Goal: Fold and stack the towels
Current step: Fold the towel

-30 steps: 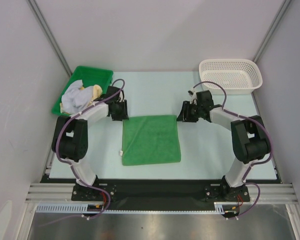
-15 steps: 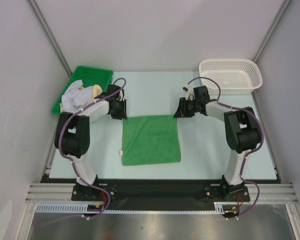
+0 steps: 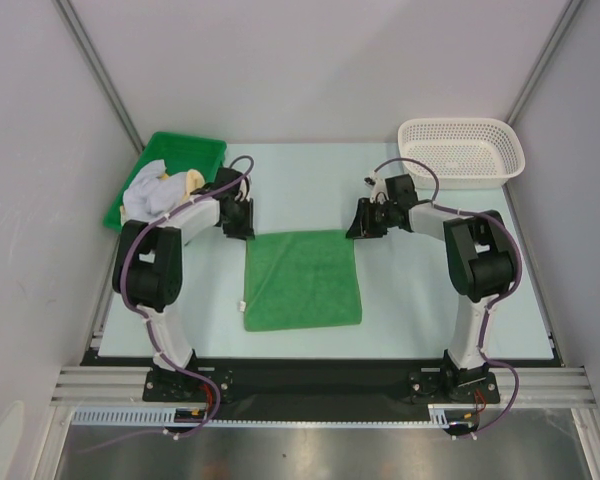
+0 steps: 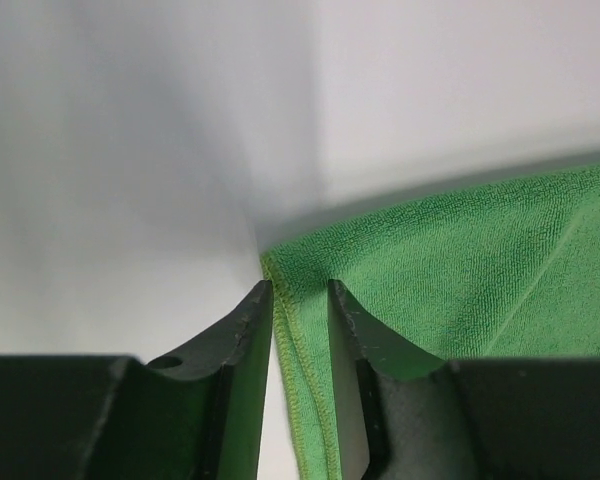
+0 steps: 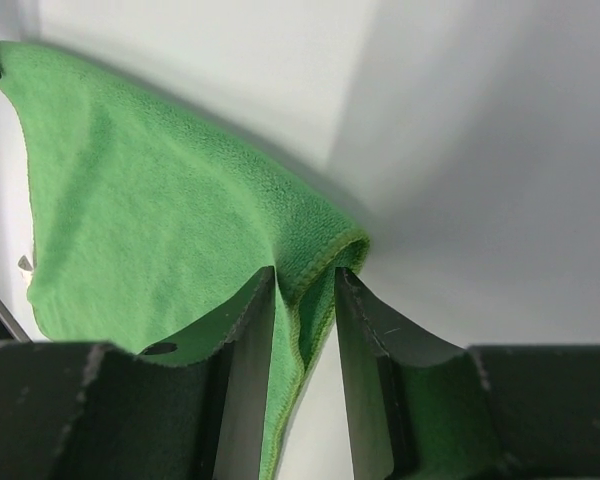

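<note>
Starting at the near edge: the green towel [image 3: 302,278] lies flat on the table [image 3: 410,300], squarely between the two arms. A small white tag [image 3: 243,304] pokes out at its near-left corner.

At the towel's far edge, both grippers are down at the corners. The left gripper [image 4: 300,290] is at the far-left corner. Its jaws are still closing with the stitched hem running between them, so I don't call that a pinch on the towel yet. The right gripper [image 5: 305,275] is at the far-right corner, with the jaws still part open around a bunched fold of cloth that humps up between the fingers.

Beyond the towel to the left sits the green bin [image 3: 205,150] holding a heap of pale cloths [image 3: 150,195]. Beyond it to the right sits the white basket [image 3: 500,160].

Now the risks, and this looks like the moment before the far edge is carried toward the near one. The left grip could come out thin — there is only the hem between the open jaws, right at the corner tip. A quick lift could pull that corner free and the fold would collapse on that side. If the arms travel unevenly, the edges will land skewed. If they stay too low, the cloth will drag and bunch instead of laying over.

As for writing — the tag is too small to read, and I see no brand or lettering on the bin, the basket or the arms.
</note>
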Robot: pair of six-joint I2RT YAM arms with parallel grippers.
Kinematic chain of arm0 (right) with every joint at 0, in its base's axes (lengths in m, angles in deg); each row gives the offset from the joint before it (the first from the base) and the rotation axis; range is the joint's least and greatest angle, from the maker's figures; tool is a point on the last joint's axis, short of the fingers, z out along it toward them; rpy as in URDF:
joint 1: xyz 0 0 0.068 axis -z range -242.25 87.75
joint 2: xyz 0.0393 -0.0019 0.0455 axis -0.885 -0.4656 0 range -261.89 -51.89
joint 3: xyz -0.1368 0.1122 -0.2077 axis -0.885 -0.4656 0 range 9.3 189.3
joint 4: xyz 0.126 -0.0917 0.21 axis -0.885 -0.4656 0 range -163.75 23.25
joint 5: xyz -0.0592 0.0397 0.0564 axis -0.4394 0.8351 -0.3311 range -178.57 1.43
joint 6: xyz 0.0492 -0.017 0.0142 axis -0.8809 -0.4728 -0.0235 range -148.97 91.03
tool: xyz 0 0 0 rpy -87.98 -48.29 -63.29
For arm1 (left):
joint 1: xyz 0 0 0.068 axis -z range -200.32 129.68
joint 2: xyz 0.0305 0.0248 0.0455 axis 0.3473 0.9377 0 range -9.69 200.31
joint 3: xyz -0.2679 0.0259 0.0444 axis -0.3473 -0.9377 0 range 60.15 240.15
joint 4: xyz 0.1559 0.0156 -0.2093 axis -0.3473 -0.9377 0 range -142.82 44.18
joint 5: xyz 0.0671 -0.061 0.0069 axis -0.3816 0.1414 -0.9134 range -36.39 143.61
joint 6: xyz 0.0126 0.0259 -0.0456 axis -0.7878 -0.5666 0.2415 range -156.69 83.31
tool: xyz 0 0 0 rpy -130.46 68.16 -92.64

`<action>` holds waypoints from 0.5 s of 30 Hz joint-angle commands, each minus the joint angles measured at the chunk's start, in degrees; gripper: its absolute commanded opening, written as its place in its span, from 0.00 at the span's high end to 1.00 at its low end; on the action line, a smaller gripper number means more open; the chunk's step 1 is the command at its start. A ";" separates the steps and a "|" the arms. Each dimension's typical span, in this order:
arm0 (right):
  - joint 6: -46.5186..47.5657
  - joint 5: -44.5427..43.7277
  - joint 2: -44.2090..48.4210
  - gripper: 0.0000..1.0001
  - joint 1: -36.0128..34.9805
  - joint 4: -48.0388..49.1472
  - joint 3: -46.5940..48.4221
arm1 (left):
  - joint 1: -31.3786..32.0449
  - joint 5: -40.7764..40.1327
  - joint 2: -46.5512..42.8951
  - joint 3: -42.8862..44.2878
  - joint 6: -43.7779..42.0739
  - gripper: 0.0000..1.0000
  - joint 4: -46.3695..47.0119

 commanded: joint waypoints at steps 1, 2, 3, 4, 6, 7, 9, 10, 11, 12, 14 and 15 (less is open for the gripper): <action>-0.58 0.67 -1.11 0.64 0.11 1.93 2.57 | -0.45 1.18 0.99 1.25 -0.45 0.68 0.32; -0.41 0.67 -1.03 0.65 0.11 1.93 2.66 | -0.45 1.35 1.26 1.52 -0.53 0.70 0.23; -0.15 0.67 -1.11 0.66 0.11 1.75 2.84 | -0.45 1.35 1.52 1.95 -0.53 0.75 0.06; -0.06 0.49 -1.20 0.67 0.11 1.67 2.93 | -0.45 1.44 1.70 2.13 -0.71 0.79 0.06; 0.38 -0.30 -1.29 0.76 0.11 1.31 3.36 | -0.53 1.01 2.31 3.09 -0.97 0.93 -0.47; 0.82 -0.56 -1.46 0.81 0.11 0.70 3.63 | -0.62 0.92 2.58 3.54 -1.32 0.99 -0.64; 1.17 -1.35 -1.55 0.95 0.19 0.17 3.98 | -0.97 0.83 3.19 5.11 -1.59 1.00 -1.61; 1.52 -1.44 -1.47 0.97 0.19 0.00 4.07 | -1.23 0.83 3.28 5.64 -1.67 1.00 -1.70; 1.53 -1.97 -1.46 0.99 0.28 -0.27 3.98 | -1.67 0.83 3.28 6.00 -1.85 1.00 -1.88; 1.61 -2.14 -1.55 1.00 0.37 -0.36 3.98 | -1.94 0.74 3.19 6.70 -1.85 1.00 -1.79; 1.70 -2.41 -1.73 1.00 0.46 -0.62 3.98 | -2.99 1.09 3.28 7.40 -1.85 1.00 -1.61; 1.70 -2.67 -1.99 1.00 0.46 -0.53 3.89 | -3.34 1.61 3.72 8.02 -1.76 1.00 -1.35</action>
